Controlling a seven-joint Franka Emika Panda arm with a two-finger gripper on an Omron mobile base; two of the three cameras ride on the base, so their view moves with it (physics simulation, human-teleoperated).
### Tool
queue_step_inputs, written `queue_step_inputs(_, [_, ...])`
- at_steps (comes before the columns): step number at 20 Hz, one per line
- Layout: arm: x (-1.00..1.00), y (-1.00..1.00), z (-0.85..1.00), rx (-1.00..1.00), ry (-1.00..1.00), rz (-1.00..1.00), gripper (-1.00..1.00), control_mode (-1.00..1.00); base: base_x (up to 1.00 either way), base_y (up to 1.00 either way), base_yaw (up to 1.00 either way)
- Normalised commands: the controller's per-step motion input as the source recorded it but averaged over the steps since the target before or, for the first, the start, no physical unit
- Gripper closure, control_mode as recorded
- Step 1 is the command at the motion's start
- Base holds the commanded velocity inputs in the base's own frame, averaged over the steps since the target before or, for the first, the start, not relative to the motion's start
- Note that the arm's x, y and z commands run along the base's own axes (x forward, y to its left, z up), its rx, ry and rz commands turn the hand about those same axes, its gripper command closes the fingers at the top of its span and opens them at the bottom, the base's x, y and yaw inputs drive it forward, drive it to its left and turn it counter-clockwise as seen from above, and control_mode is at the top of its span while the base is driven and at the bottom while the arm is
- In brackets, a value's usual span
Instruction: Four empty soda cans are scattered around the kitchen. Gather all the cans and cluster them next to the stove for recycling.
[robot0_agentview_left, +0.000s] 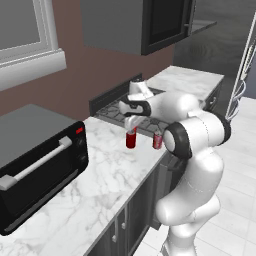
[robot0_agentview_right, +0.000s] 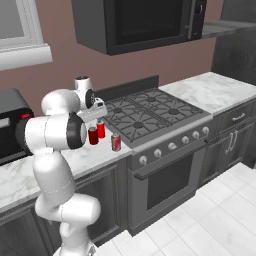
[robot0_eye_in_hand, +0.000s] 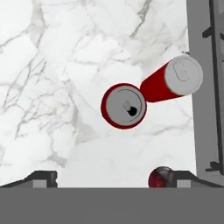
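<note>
Now three red cans (robot0_agentview_right: 101, 129) stand on the surface (robot0_agentview_left: 100, 170) just beside the stove (robot0_agentview_right: 155, 112); tool (robot0_agentview_left: 131, 121) above them, jaws wide, empty. Best lift straight up; avoid toppling neighbours.

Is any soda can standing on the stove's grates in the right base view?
No: the three red cans stand on the marble counter beside the stove, none on its grates.
</note>
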Motion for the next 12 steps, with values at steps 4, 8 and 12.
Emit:
queue_step_inputs(4, [-0.29, -0.14, 0.30, 0.00, -0.08, -0.03, -1.00, -1.00, 0.00, 0.00, 0.00])
queue_step_inputs(8, [-0.29, -0.11, 0.31, 0.00, -0.10, -0.07, -1.00, -1.00, 0.00, 0.00, 0.00])
queue_step_inputs(12, [-0.32, -0.13, 0.29, 0.01, -0.09, -0.09, -1.00, -1.00, 0.00, 0.00, 0.00])
